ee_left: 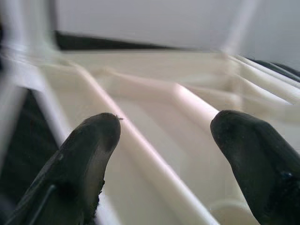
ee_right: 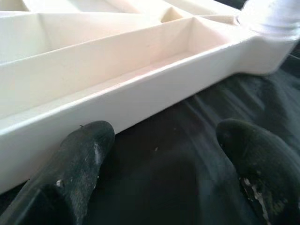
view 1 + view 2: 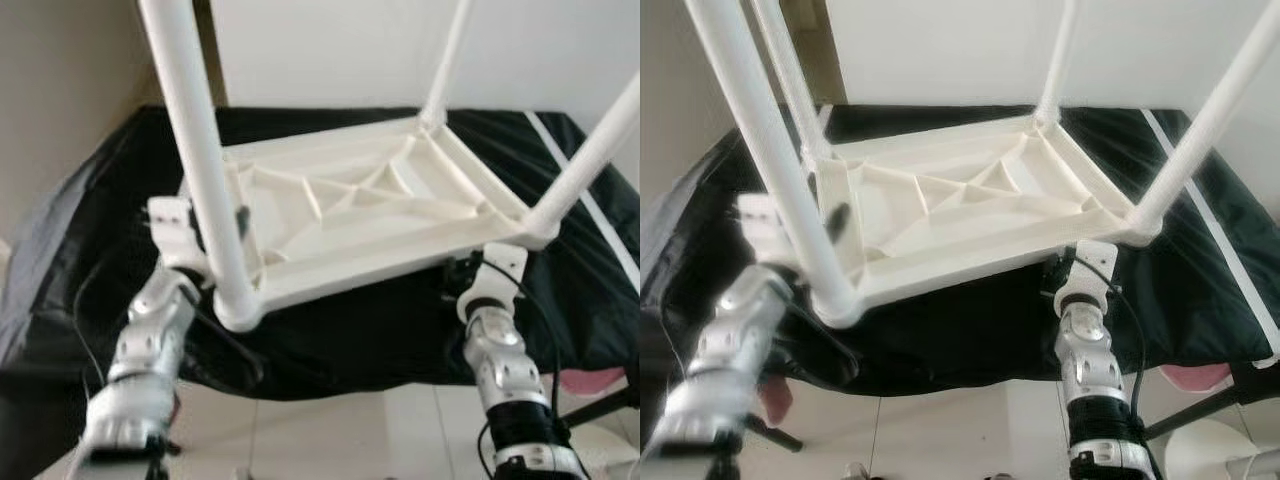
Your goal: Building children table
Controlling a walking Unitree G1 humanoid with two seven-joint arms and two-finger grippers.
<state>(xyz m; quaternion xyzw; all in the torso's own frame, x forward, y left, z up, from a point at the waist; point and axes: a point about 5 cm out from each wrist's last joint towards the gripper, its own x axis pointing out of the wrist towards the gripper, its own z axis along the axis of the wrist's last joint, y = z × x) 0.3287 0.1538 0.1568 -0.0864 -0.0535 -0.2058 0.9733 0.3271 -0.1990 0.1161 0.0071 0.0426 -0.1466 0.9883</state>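
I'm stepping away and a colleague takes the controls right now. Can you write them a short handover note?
Left gripper: open, at the near left edge of the table top.
Right gripper: open, at the near right edge, over the black cloth.
Table top lies upside down, ribs up, on the cloth.
Done: legs stand in the corners, including the near-left leg and near-right leg.
Left: probably grip both edges and turn the table upright; whether the legs are tight cannot be told.

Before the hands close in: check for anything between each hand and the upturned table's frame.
Nothing visible. The left hand, open, faces the table rim directly; the right hand, open, sits beside its edge on the black cloth.
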